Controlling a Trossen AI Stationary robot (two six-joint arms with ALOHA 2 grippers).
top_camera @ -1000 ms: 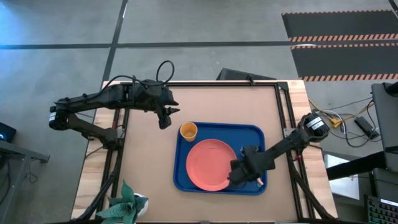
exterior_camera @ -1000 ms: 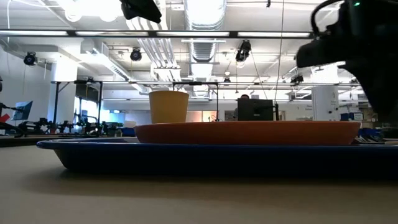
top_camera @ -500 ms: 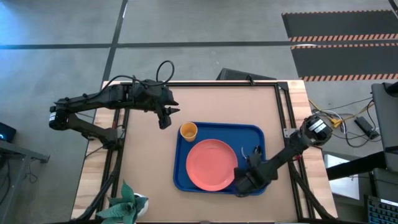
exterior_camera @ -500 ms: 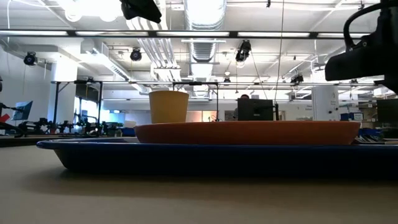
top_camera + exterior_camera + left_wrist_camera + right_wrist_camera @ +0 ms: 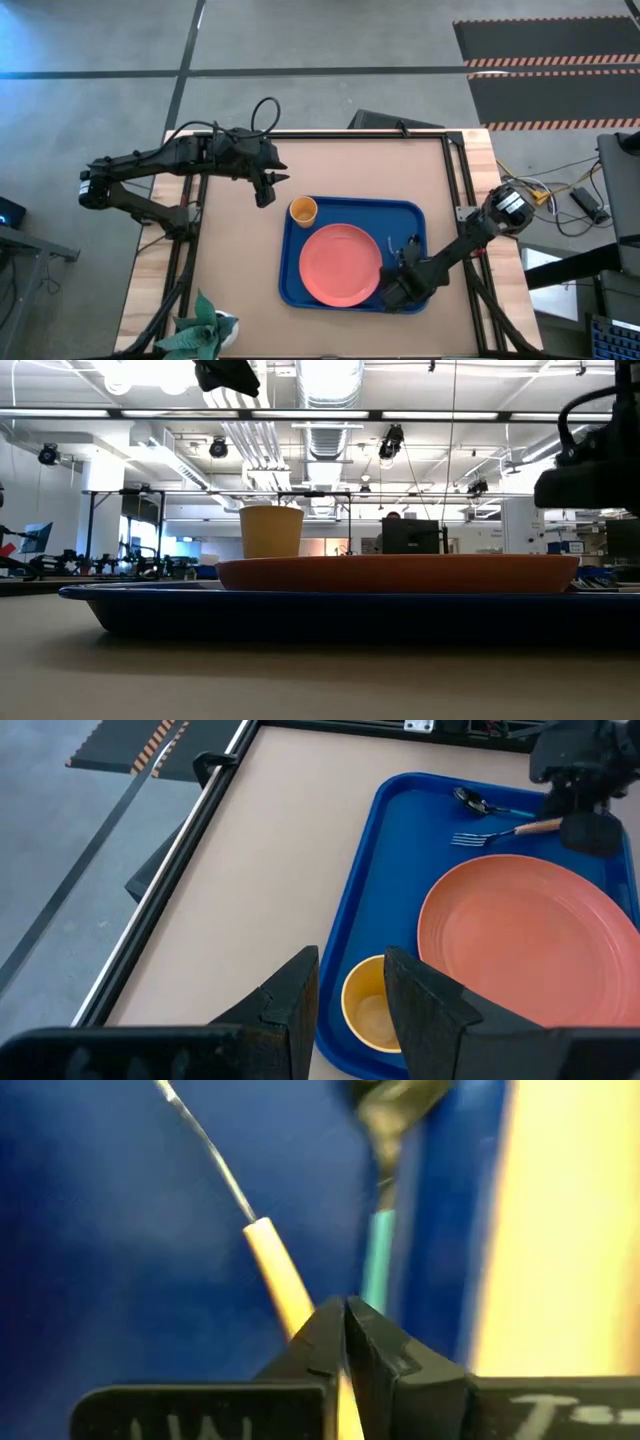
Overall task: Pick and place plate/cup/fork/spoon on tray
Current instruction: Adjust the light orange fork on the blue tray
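The blue tray (image 5: 292,290) lies on the table with the coral-pink plate (image 5: 340,265) and the orange-yellow cup (image 5: 303,210) on it. The fork (image 5: 505,832) and the teal-handled spoon (image 5: 480,802) lie side by side on the tray's floor, right of the plate. My right gripper (image 5: 400,285) is shut over the tray's near right corner. In its wrist view the closed tips (image 5: 345,1330) stand over the peach handle (image 5: 270,1260) and the teal handle (image 5: 378,1260). My left gripper (image 5: 265,193) waits open above the table, left of the cup.
A green leafy thing (image 5: 200,325) lies at the table's near left corner. Black frame rails (image 5: 195,230) run along the table's left and right sides. Bare tabletop (image 5: 235,260) lies left of the tray and beyond its far rim.
My right gripper has moved off the plate's right rim toward the table's near edge, to the tray's near right corner, and has come down a little. The plate, cup and tray have stayed where they were.
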